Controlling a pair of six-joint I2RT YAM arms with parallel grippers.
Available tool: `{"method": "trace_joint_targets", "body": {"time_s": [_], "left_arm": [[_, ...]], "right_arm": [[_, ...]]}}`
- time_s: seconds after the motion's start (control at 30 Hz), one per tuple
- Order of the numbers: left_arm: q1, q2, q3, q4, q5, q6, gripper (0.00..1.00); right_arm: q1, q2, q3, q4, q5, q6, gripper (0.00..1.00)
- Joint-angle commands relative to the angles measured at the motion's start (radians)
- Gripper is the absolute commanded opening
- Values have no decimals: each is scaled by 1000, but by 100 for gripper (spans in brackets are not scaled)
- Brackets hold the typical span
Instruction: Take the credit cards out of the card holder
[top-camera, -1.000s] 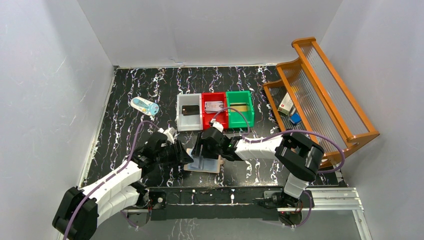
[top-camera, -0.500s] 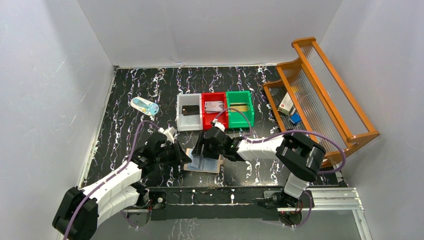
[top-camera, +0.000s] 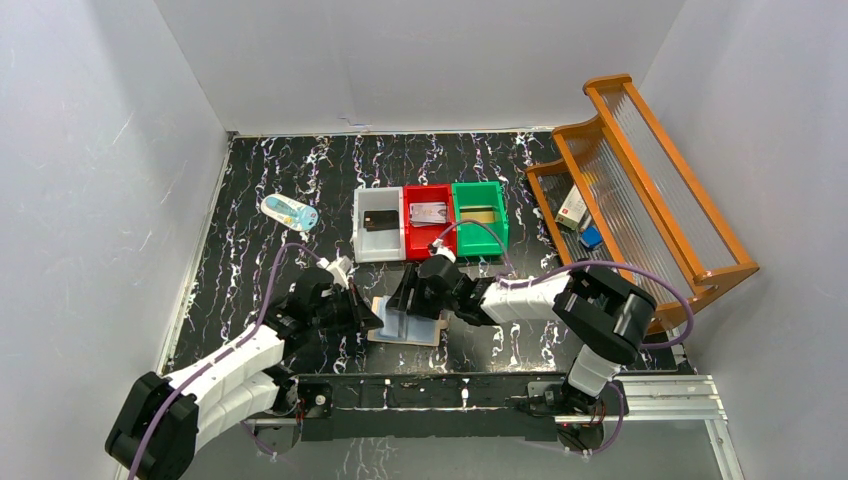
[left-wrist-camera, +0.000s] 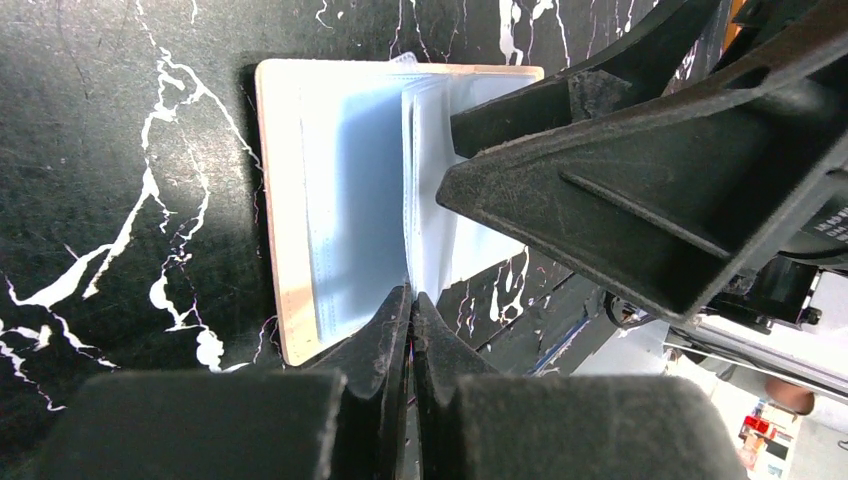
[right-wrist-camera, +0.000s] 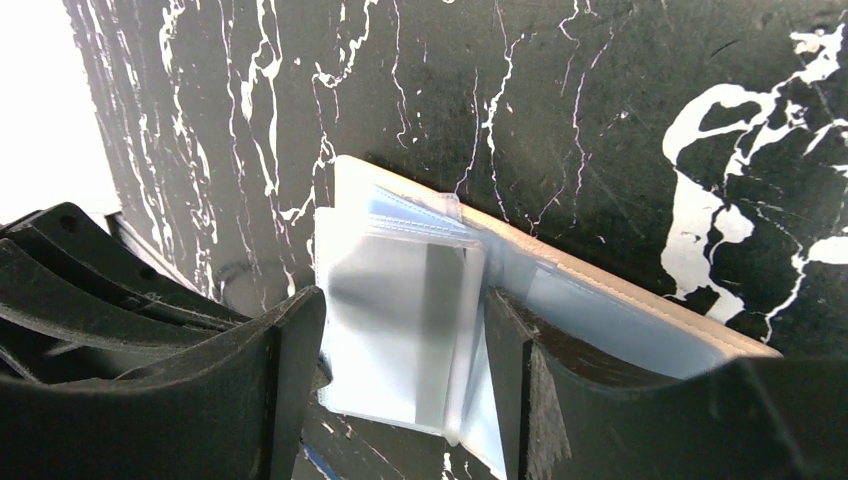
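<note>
Down near the front edge of the black, white-veined marble-pattern worktop (top-camera: 250, 250) lies the small beige-tan bifold card holder (top-camera: 408, 326), spread open flat with its pale grey-blue inner pockets facing up. It sits between the two arms. The left end effector (left-wrist-camera: 410, 300) is closed, its two black fingers pressed together with their tips right at the near edge of a clear pocket leaf that stands up from the holder's middle; whether that leaf is caught between them I cannot tell. The right end effector (right-wrist-camera: 402, 298) is open, its fingers spread to either side of the stack of translucent pocket leaves.

Farther back, three small plastic bins stand touching in a row. The white bin (top-camera: 358, 228) holds a black credit card (top-camera: 378, 220), the red bin (top-camera: 408, 232) a silvery-grey credit card (top-camera: 428, 212), and the green bin (top-camera: 503, 226) a gold credit card (top-camera: 479, 215).
</note>
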Motion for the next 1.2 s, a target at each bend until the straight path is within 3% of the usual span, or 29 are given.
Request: {"method": "trace_joint_targets", "body": {"time_s": [0.0,0.3,0.67,0.9,1.17], "left_arm": [[-2,-23,-4,11,13,1,1],[-1,3,4,129,163,30,9],[-4,78,76,141,251,91,19],[-23,172,119,166,293,112,26],[-143,282,202,216,281,112,30]], "right_arm": [[-1,26,-60,-19,-49,15,68],[-2,22,-20,-73,-39,-11,73],[-9,-76,-122,125,-56,32,78],[-18,-227,-134,18,29,37,80],[-18,-404,-201,-204,217,122,80]]}}
